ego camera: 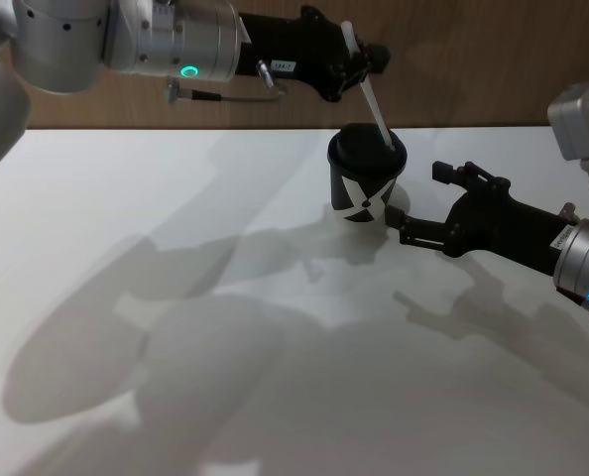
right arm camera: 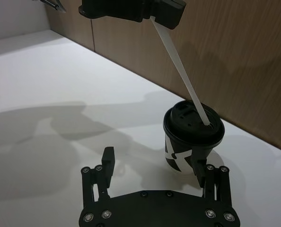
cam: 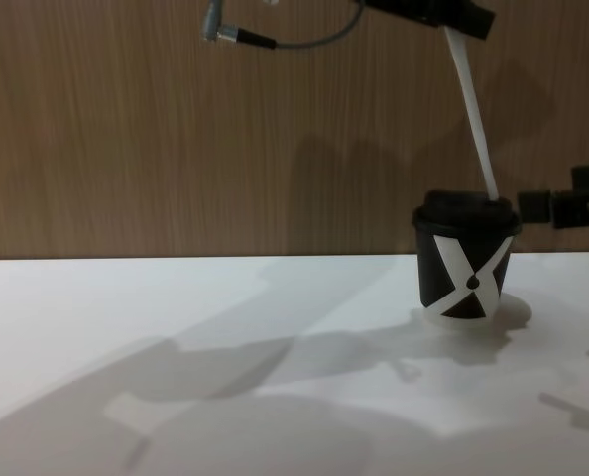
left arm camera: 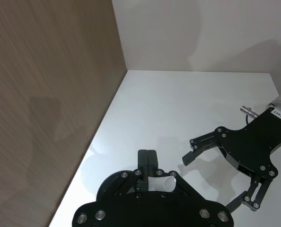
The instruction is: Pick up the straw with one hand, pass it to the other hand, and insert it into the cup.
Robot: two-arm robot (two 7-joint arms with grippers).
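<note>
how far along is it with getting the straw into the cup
Pickup and handover look done: the left gripper holds the straw above the cup. Insertion is in hand: the straw leans down with its lower tip at the lid. Left: pushing it in and letting go. The right gripper is open beside the cup.

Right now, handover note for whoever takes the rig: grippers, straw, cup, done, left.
Left gripper: shut on the straw, held above the cup near the back wall.
Right gripper: open, raised to about lid height, right beside the cup, both fingers to the right of it, not clamping it.
Straw: tilted, lower tip at the right side of the cup's domed lid. How deep it sits cannot be told.
Cup: upright on the table.
Done: straw picked up and brought to the lid by the left gripper.
Left: push the straw in fully, release, back both arms off.
</note>
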